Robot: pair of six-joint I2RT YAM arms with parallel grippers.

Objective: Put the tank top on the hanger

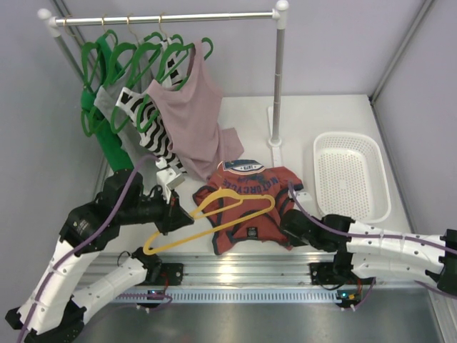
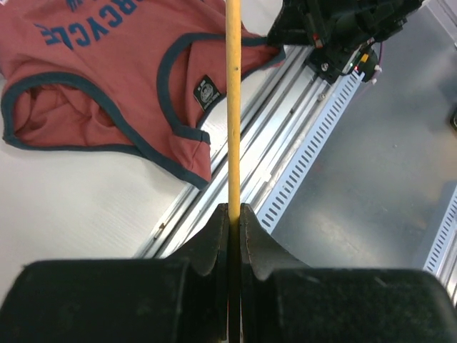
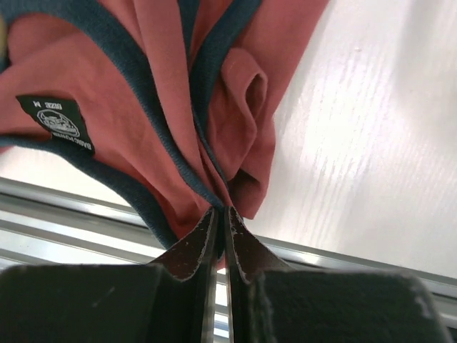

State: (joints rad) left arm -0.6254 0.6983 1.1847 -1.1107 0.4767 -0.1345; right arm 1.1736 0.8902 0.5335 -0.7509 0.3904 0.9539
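The rust-red tank top (image 1: 250, 207) with navy trim lies crumpled on the white table, logo up. It also shows in the left wrist view (image 2: 107, 78) and the right wrist view (image 3: 143, 107). The yellow hanger (image 1: 214, 218) lies partly across the top's left side. My left gripper (image 1: 177, 213) is shut on the hanger's bar (image 2: 233, 107), holding it over the table's front edge. My right gripper (image 1: 289, 223) is shut on a bunched shoulder strap of the tank top (image 3: 221, 193) at its near right corner.
A clothes rail (image 1: 164, 18) at the back left holds green hangers (image 1: 143, 53), a dusty-pink tank top (image 1: 189, 118) and a striped top (image 1: 146, 118). A white basket (image 1: 351, 175) stands at the right. An aluminium rail (image 1: 243, 271) runs along the front edge.
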